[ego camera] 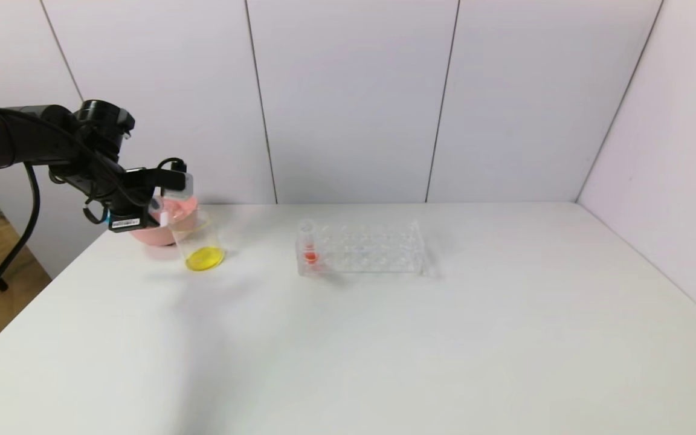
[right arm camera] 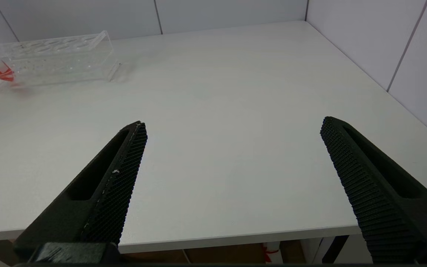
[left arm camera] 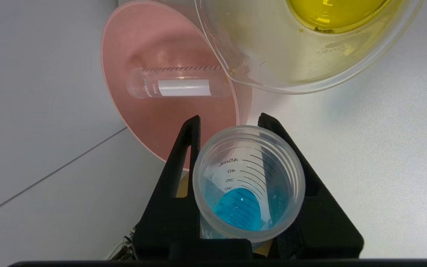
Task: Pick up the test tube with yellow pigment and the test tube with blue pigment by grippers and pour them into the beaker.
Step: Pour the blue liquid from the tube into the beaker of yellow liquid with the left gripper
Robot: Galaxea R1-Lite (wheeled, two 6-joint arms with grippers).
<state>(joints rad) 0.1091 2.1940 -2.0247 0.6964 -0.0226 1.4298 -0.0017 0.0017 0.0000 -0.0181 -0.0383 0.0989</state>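
My left gripper is shut on the test tube with blue pigment. The tube is tipped over, its open mouth pointing toward the beaker, just short of the rim. Blue liquid lies inside the tube. Yellow liquid pools in the beaker's bottom. A clear tube with a white patch, holding no liquid, lies on its side in the pink bowl. My right gripper hangs open over the table's front edge, far from them.
A clear plastic rack stands mid-table with a red-liquid tube at its left end. The pink bowl sits right behind the beaker at the table's far left. White walls close the back and right.
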